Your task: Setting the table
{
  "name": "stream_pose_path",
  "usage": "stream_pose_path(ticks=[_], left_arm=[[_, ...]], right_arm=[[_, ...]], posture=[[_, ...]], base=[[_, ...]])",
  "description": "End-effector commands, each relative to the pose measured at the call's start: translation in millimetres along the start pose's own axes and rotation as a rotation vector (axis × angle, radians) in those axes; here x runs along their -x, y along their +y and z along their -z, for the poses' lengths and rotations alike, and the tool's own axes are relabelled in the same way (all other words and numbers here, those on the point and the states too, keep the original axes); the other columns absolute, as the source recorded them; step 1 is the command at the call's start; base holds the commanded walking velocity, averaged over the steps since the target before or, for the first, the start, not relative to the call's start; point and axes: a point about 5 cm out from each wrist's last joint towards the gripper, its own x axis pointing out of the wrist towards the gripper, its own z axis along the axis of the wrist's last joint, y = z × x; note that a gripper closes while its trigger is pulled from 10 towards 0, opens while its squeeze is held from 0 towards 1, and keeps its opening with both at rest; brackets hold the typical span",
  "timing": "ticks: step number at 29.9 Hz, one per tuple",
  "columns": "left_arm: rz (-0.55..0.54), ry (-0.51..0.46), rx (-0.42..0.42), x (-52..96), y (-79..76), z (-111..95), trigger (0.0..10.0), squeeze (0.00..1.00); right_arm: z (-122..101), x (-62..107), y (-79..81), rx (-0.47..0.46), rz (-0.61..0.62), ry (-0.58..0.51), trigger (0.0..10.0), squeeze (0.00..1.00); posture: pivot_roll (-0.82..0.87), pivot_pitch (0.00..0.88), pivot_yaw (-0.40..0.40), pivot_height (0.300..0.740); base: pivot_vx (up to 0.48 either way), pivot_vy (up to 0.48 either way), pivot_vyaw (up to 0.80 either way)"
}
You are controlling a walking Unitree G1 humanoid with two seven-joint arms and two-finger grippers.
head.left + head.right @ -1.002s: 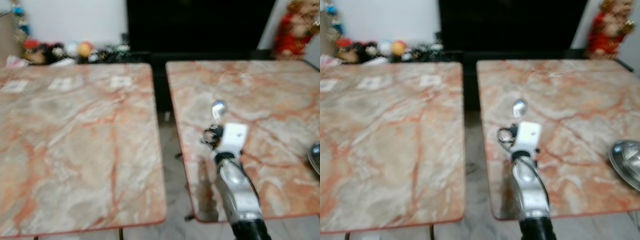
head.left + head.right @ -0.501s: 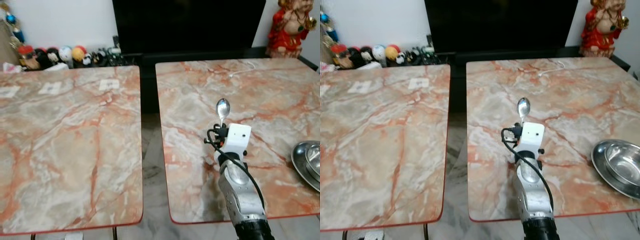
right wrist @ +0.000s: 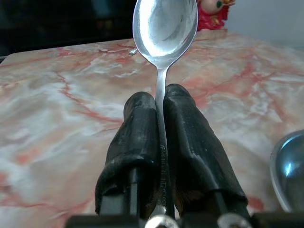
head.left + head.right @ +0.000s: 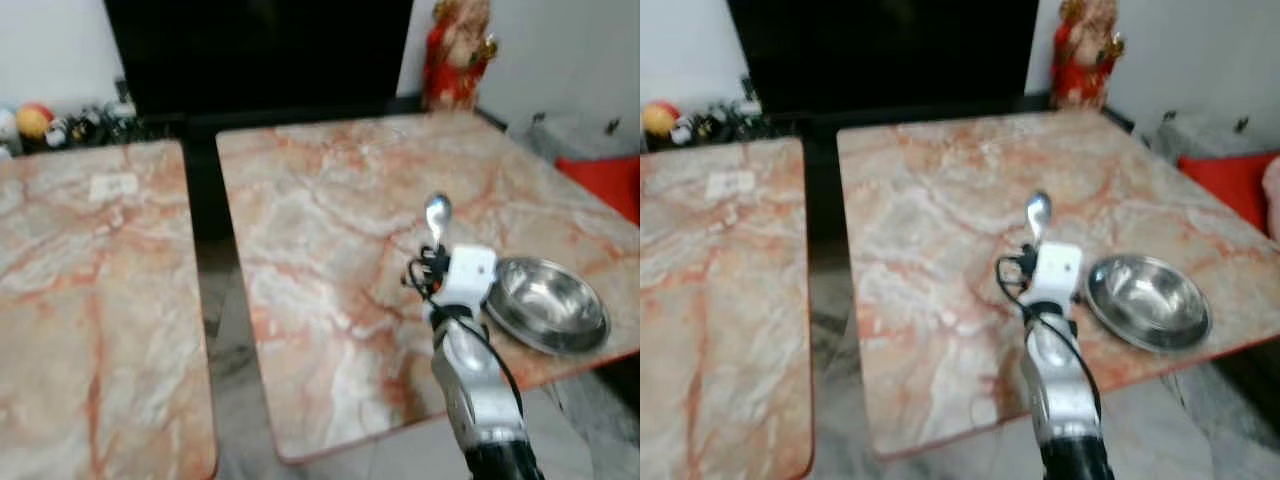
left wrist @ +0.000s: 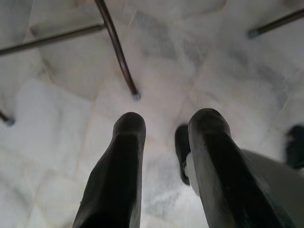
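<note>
Swinging right, the camera had brought the bowl point(image 4: 545, 303) on the tabletop point(image 4: 330, 230) nearer the view's middle. Just beside the bowl, the right claw point(image 3: 160, 107) pinched the spoon point(image 3: 165, 28) upright, likely ready for laying down. Left claw point(image 5: 166, 128), parted, hung over floor.

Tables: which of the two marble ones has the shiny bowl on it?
The right-hand table, the one in front of the red figurine. The metal bowl sits near the middle of its front edge, beside the right pincer holding the spoon. The left table carries no bowl.
</note>
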Motion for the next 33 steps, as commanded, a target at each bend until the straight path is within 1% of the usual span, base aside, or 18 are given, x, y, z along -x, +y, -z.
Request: stream_pose_path(ticks=[1,12,15,20,21,22,24,25,27,28,29,30,33], left_arm=[[0.018,0.024,-0.004,0.7,-6.5,7,10.0,0.0],[0.013,0.023,-0.01,0.7,-5.3,6,10.0,0.0],[0.009,0.024,-0.005,0.7,-4.9,6,10.0,0.0],[0.009,0.024,-0.007,0.7,-5.0,6,10.0,0.0],[0.009,0.024,-0.006,0.7,-5.0,6,10.0,0.0],[0.009,0.024,-0.005,0.7,-5.1,6,10.0,0.0],[0.01,0.024,-0.005,0.6,-5.2,6,10.0,0.0],[0.012,0.024,-0.006,0.6,-5.3,6,10.0,0.0],[0.014,0.025,-0.007,0.5,-5.5,6,10.0,0.0],[0.017,0.025,-0.008,0.5,-5.7,6,10.0,0.0],[0.017,0.025,-0.008,0.5,-5.7,6,10.0,0.0],[0.02,0.024,-0.007,0.4,-6.0,6,10.0,0.0],[0.024,0.024,-0.007,0.3,-6.2,5,10.0,0.0]], right_arm=[[-5,-0.3,-7.6,0.017,0.02,-0.021,10.0,0.0],[-10,0.3,-7.3,0.026,0.02,-0.046,10.0,0.0],[-15,-0.3,-7.1,0.028,0.019,-0.063,10.0,0.0],[-23,-1.9,-11.4,0.032,0.029,-0.083,10.0,0.0],[-26,-2.9,-15.9,0.048,0.043,-0.083,10.0,0.0],[-30,-4.7,-24.9,0.068,0.071,-0.079,10.0,0.0],[-32,-7.5,-37.8,0.087,0.099,-0.064,10.0,0.0],[-33,-9.8,-47.9,0.111,0.121,-0.04,10.0,0.0],[-31,-12.1,-56.8,0.135,0.142,-0.002,10.0,0.0],[-28,-14.4,-65.5,0.125,0.164,0.045,10.0,0.0],[-28,-14.4,-65.5,0.125,0.164,0.045,10.0,0.0],[-26,-17.5,-76.0,0.098,0.172,0.071,10.0,0.0],[-23,-20.6,-87.7,0.169,0.178,0.118,10.0,0.0]], posture=[[-0.06,0.0,0.005,0.74],[-0.07,0.0,0.012,0.74],[-0.07,0.0,0.012,0.74],[-0.07,0.0,0.013,0.74],[-0.07,0.0,0.013,0.74],[-0.07,0.0,0.014,0.74],[-0.08,0.0,0.017,0.74],[-0.08,0.0,0.017,0.74],[-0.08,0.0,0.019,0.74],[-0.08,0.0,0.02,0.74],[-0.08,0.0,0.02,0.74],[-0.08,0.0,0.021,0.74],[-0.08,0.0,0.023,0.74]], base=[[0.0,-0.48,0.0],[0.0,-0.472,0.0],[0.0,0.0,0.0],[0.0,0.0,0.0],[0.0,0.0,0.0],[0.0,0.0,0.0],[0.0,0.0,0.0],[0.0,0.0,0.0],[0.0,0.0,0.0],[0.0,0.0,0.0],[0.0,0.0,0.0],[0.0,0.0,0.0],[0.0,0.0,0.0]])
